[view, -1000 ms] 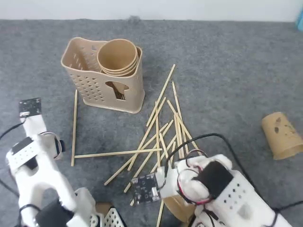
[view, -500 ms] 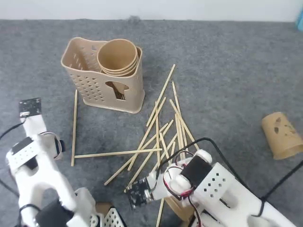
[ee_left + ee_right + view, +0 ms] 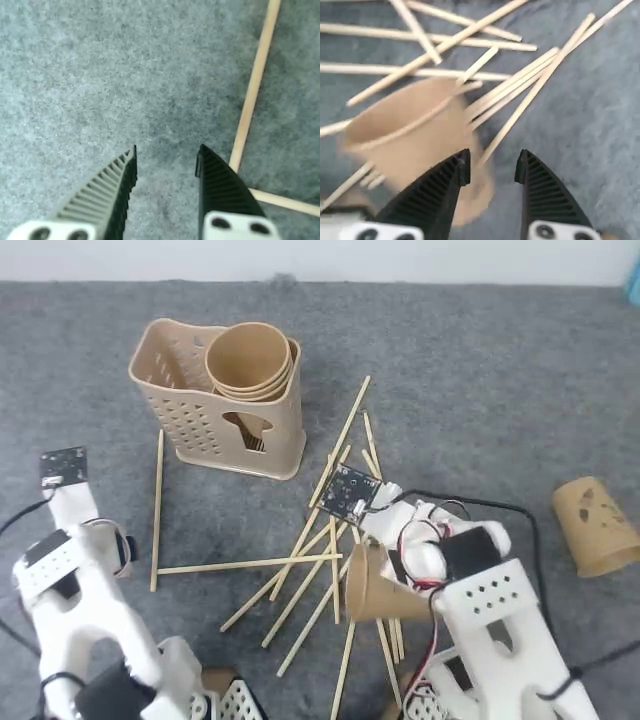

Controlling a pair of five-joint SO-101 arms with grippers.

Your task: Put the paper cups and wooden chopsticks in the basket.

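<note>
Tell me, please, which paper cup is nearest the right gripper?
The brown paper cup lying on its side across the wooden chopsticks, beside the right gripper.

Our left arm (image 3: 75, 590) stands at the near left side in the high view, folded, with the wrist pointing down. The left hand (image 3: 167, 156) hangs low with its two jaws apart and nothing between them. Our right arm (image 3: 485, 590) reaches from the near right side toward the middle, its wrist tilted down. The right hand (image 3: 492, 159) also has the jaws apart, with a narrow gap, and they grip nothing.
</note>
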